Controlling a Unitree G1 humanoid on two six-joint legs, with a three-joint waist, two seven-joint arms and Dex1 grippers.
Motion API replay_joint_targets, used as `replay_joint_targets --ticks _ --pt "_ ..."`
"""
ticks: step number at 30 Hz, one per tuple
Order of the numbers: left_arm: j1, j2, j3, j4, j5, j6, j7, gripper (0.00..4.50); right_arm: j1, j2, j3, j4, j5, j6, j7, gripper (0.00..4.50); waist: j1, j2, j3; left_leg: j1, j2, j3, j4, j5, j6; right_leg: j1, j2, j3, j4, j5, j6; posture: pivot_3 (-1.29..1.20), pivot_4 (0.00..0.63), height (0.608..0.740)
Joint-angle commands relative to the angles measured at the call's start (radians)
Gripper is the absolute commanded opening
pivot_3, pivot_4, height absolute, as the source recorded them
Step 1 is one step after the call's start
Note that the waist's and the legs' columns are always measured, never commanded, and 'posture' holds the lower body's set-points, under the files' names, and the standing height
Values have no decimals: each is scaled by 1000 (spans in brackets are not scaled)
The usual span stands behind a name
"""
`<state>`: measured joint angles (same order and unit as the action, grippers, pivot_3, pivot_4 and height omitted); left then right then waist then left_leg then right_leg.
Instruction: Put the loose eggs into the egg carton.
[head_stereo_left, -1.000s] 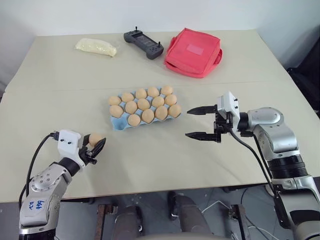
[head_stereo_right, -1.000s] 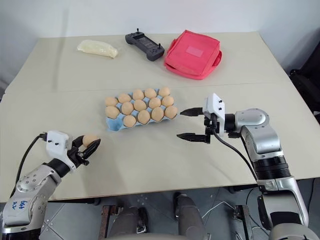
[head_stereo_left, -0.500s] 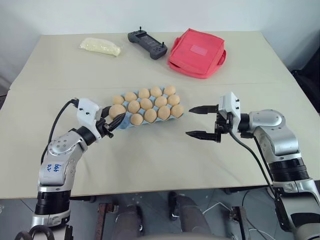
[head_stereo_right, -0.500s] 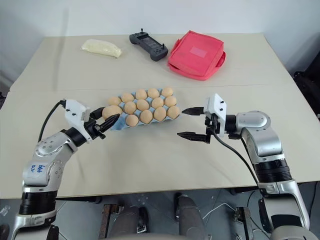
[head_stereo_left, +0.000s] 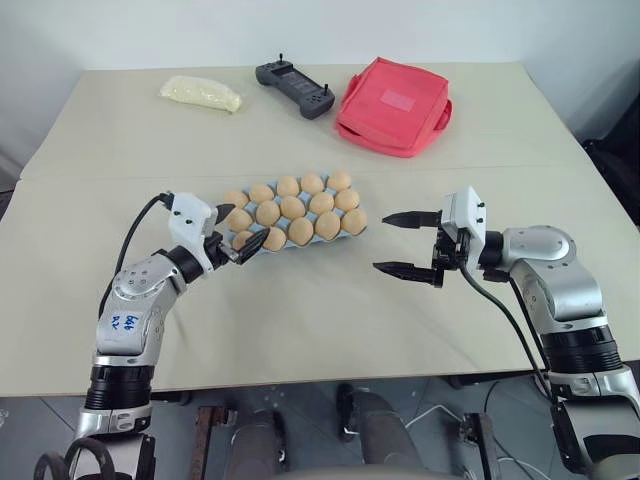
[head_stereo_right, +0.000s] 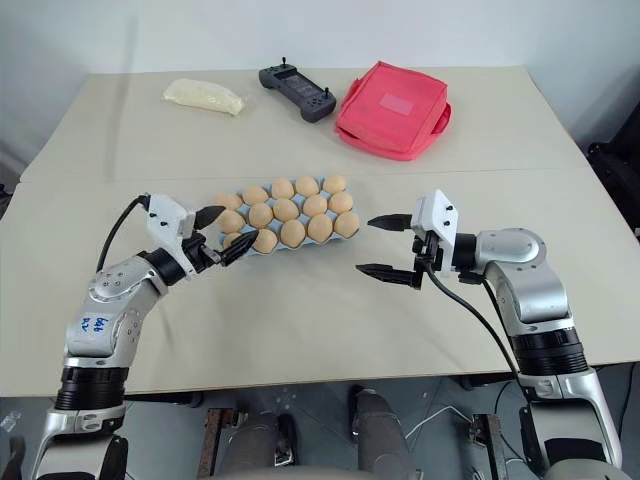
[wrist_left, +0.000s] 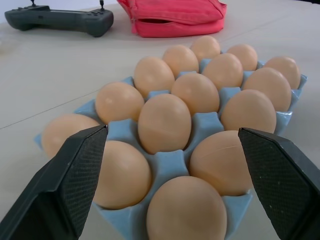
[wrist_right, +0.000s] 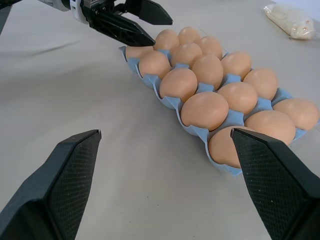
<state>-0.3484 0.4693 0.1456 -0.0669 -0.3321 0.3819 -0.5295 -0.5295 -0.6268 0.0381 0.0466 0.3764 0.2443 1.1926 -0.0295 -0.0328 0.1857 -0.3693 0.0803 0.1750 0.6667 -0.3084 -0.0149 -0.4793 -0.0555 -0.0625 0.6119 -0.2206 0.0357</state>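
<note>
We see the egg carton (head_stereo_left: 292, 222) lying long-axis left-to-right, every egg (wrist_left: 164, 123) upright, both grippers' fingers (head_stereo_left: 248, 252) spread wide, empty.

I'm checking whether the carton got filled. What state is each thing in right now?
egg carton: on the table, every cup in view filled
eggs: seated in the cups, none loose on the table
left gripper: open, empty, at the carton's near-left corner
right gripper: open, empty, beside the carton
red pouch: closed, lying flat at the back
grey controller: lying at the back
pale bag: lying at the back
</note>
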Motion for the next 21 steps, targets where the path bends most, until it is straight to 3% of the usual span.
replay_joint_targets --ticks 1,11,21 --pt "22 47 88 -85 -81 32 -38 4461 2 -18 -34 -24 18 -6 0 4366 -1 0 0 0 0 0 0 0 0 0 0 0 0 0 0 0 150 740" --pt "217 215 275 -99 -124 -108 -219 4461 -11 -46 -61 84 18 -50 40 4366 1 0 0 0 0 0 0 0 0 0 -1 0 -1 0 -1 0 150 740" --pt "279 191 316 -147 -136 -130 -194 4461 34 -27 -99 112 48 -95 38 4366 1 0 0 0 1 0 -1 0 0 0 -1 -1 -1 -1 -1 0 150 740"
